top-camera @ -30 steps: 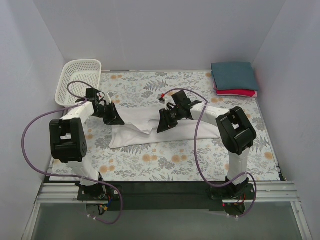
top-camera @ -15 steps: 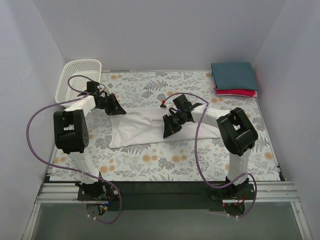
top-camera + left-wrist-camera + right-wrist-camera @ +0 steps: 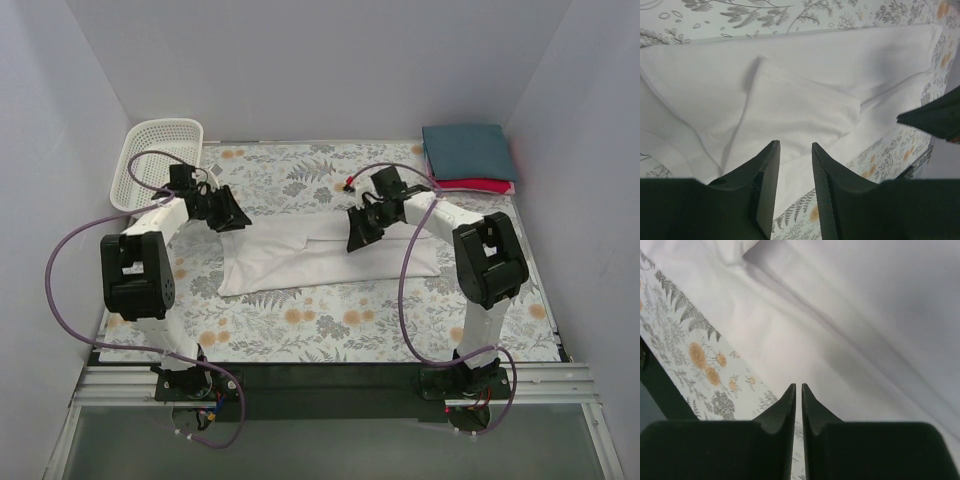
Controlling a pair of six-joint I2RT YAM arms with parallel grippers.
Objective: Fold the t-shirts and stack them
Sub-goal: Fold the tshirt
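Your white shirt (image 3: 300, 262) lies flat at the middle of the flowered tablecloth (image 3: 300, 325). It is folded into a long band that runs from 9 o'clock to 3 o'clock. In the left wrist view, one folded flap lies on top of the band, with creases running out from under it.

Your left gripper (image 3: 232, 218) sits at the 10 o'clock corner of the shirt. Its fingers (image 3: 767, 170) stand a narrow gap apart, and there is no cloth between them.

Your right gripper (image 3: 358, 238) is over the middle of the band's width, just to the 3 o'clock side of the shirt's middle. Its fingers (image 3: 782, 407) are drawn almost together, with only a sliver between them. No cloth shows in that sliver. In its own view, the tips point at the shirt near the hem, and the tablecloth shows at 8 o'clock.

The folded teal shirt (image 3: 468, 150) lies on the folded red shirt (image 3: 482, 186) in the 1 o'clock corner, well apart from both grippers. The white basket (image 3: 165, 125) stands in the 10 o'clock corner, near your left arm.
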